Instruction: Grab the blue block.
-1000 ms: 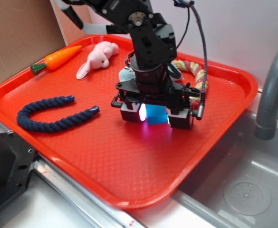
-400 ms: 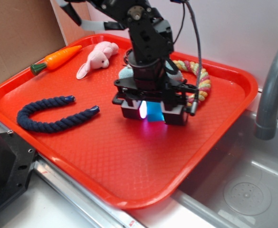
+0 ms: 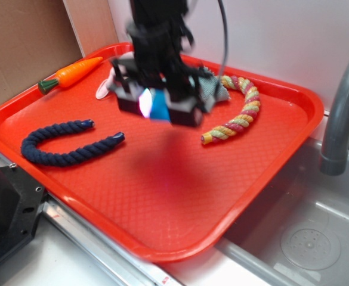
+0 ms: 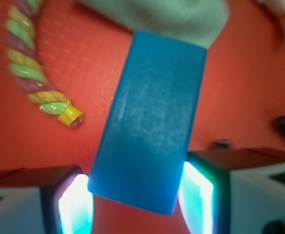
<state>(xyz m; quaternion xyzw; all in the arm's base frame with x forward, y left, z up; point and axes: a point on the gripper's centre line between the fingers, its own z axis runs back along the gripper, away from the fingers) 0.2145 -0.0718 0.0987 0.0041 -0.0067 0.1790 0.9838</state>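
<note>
2 glowing pads of my gripper (image 3: 157,106) are squeezing the blue block (image 4: 149,122) between them, and I'm holding it up off the red tray (image 3: 180,196), beside the multicolored rope (image 4: 32,73).

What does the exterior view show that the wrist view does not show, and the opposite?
Only the exterior view shows the carrot toy, the whole navy rope and the faucet. Only the wrist view shows both lit pads pressing the block's sides. Both show the blue block in the pincer, the multicolour rope and the red tray.
</note>
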